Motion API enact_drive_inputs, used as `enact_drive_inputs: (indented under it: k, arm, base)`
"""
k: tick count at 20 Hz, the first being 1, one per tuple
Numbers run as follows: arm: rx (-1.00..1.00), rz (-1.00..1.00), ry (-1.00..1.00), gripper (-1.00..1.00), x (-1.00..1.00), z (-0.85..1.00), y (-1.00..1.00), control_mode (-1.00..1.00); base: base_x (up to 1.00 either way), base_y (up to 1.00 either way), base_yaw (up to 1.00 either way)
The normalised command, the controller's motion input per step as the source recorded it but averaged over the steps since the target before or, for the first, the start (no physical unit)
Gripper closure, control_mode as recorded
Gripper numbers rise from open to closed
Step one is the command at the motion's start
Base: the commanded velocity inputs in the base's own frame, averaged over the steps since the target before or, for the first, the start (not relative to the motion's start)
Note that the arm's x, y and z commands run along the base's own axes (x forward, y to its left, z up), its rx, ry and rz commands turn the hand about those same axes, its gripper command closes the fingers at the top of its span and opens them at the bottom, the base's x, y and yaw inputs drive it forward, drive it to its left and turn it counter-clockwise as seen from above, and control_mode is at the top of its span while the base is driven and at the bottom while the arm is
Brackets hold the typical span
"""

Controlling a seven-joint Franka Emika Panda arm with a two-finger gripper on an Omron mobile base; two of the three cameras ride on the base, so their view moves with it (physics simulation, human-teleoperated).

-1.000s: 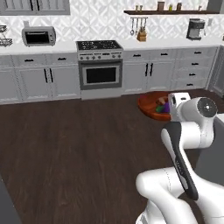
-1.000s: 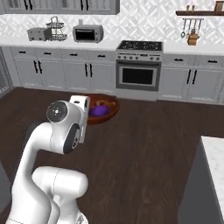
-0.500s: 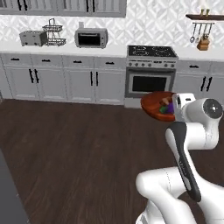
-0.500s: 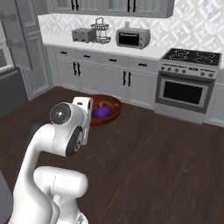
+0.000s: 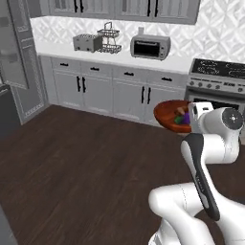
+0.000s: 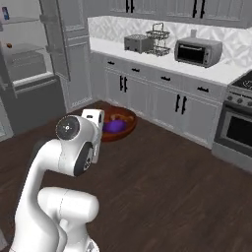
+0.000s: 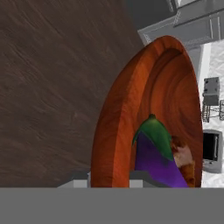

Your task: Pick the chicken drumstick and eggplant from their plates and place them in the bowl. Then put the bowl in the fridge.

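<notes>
kitchen, dark wood floor (image 5: 86,162) | bowl (image 7: 144,109) with eggplant (image 7: 155,155) and drumstick (image 7: 186,159) held by claw clamped on rim | carry step | next: fridge (image 6: 29,64) shelf to be reached, bowl kept level

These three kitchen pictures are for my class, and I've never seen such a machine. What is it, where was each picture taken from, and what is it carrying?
It is a white robot arm on a driving base in a simulated kitchen. Two pictures come from cameras on the base, behind the arm to its left and right. The third looks along its hand, which is shut on the rim of a wide reddish-brown bowl held above the dark wooden floor. Inside lie a glossy purple eggplant with a green cap and a reddish-brown chicken drumstick. At the left of the right base picture stands the open grey fridge with glass shelves.
</notes>
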Motion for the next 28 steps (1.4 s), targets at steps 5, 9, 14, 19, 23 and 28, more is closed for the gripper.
enact_drive_inputs:
  k: [5, 9, 14, 19, 23, 28]
  arm:
    - [0.00, 0.00, 0.00, 1.00, 0.00, 0.00, 0.00, 1.00]
    - [0.00, 0.00, 0.00, 1.00, 0.00, 0.00, 0.00, 1.00]
    - [0.00, 0.00, 0.00, 1.00, 0.00, 0.00, 0.00, 1.00]
    - [0.00, 0.00, 0.00, 1.00, 0.00, 0.00, 0.00, 1.00]
    - [0.00, 0.00, 0.00, 1.00, 0.00, 0.00, 0.00, 1.00]
    - [0.00, 0.00, 0.00, 1.00, 0.00, 0.00, 0.00, 1.00]
  base:
    - [1.00, -0.30, 0.51]
    - [1.00, -0.21, 0.58]
    - [1.00, -0.20, 0.60]
    - [1.00, -0.40, 0.55]
    - [1.00, -0.56, 0.50]
    - [1.00, -0.55, 0.50]
